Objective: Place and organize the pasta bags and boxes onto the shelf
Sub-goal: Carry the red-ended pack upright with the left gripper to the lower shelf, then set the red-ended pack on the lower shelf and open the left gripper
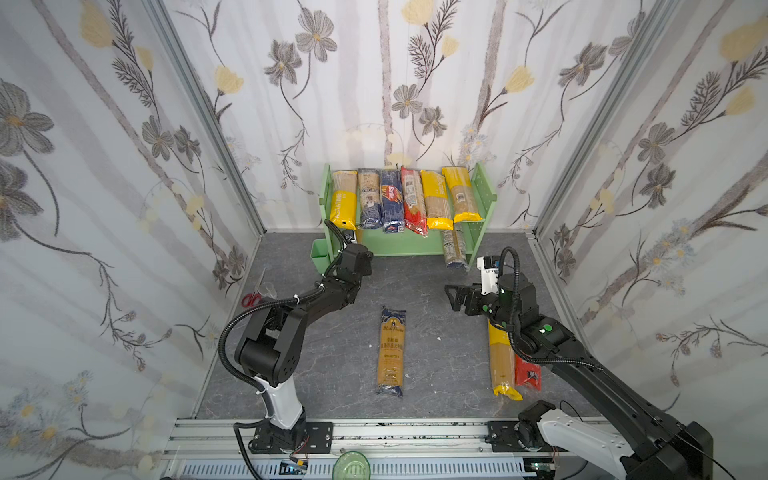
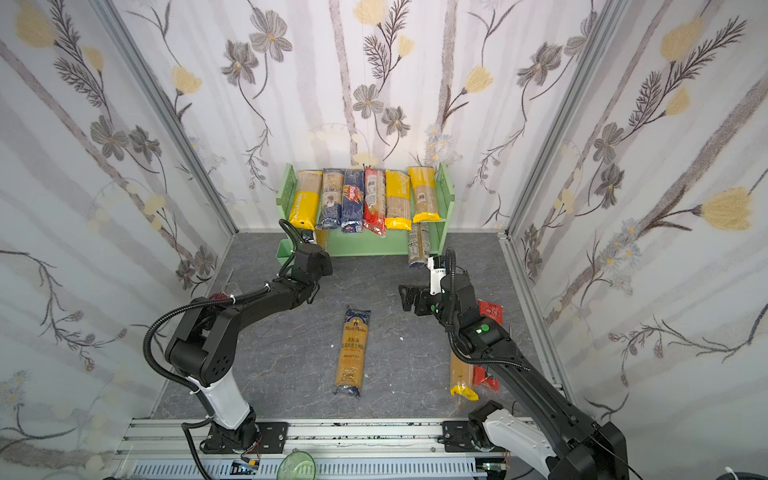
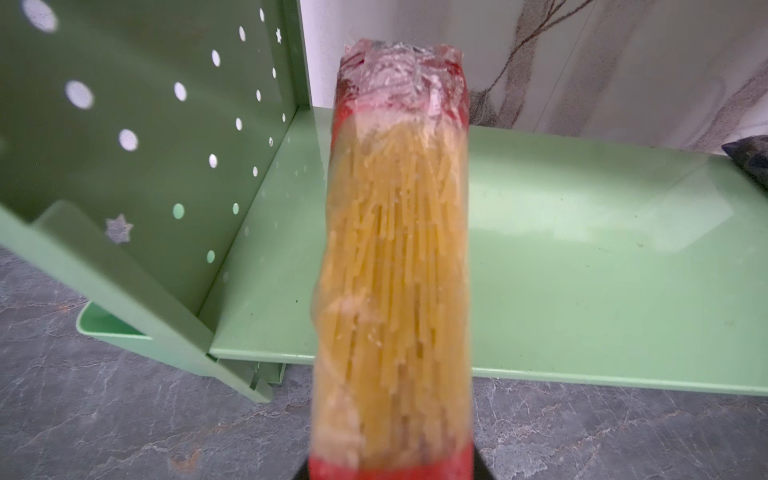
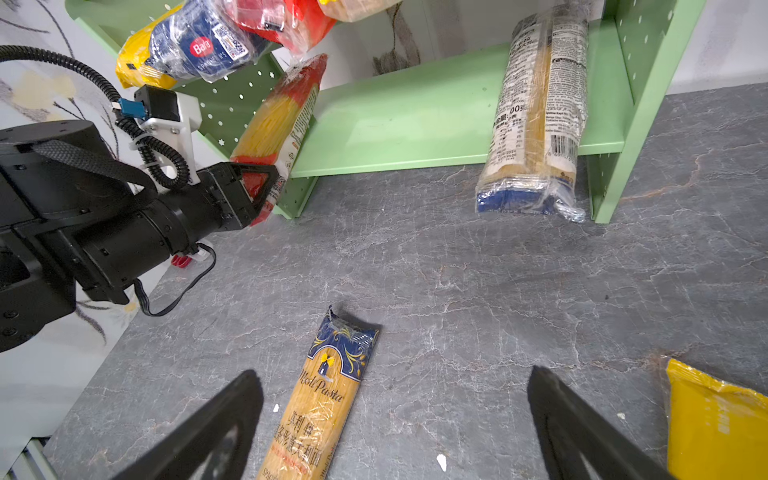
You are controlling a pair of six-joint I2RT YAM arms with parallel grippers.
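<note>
The light green shelf [image 1: 484, 195] [image 3: 582, 249] [image 4: 415, 116] stands at the back wall. Several pasta packs [image 1: 390, 199] lie side by side on its top tier. One navy-ended bag [image 1: 453, 247] [image 4: 536, 112] sticks out of the lower tier at the right. My left gripper [image 4: 259, 183] [image 3: 390, 469] is shut on the near end of a red-ended spaghetti bag [image 3: 395, 249] [image 4: 282, 112]. That bag points into the lower tier beside the left side panel. My right gripper [image 1: 451, 297] [image 4: 395, 399] hangs open above the floor, just past a navy-ended bag [image 1: 390, 351] [image 4: 320, 399].
A yellow-ended bag [image 1: 500, 361] [image 4: 715, 419] and a red bag [image 1: 528, 374] lie on the floor under my right arm. A small green cup [image 1: 321, 253] hangs at the shelf's left side. Red scissors [image 1: 252, 298] lie by the left wall. A green bowl [image 1: 352, 465] sits at the front rail.
</note>
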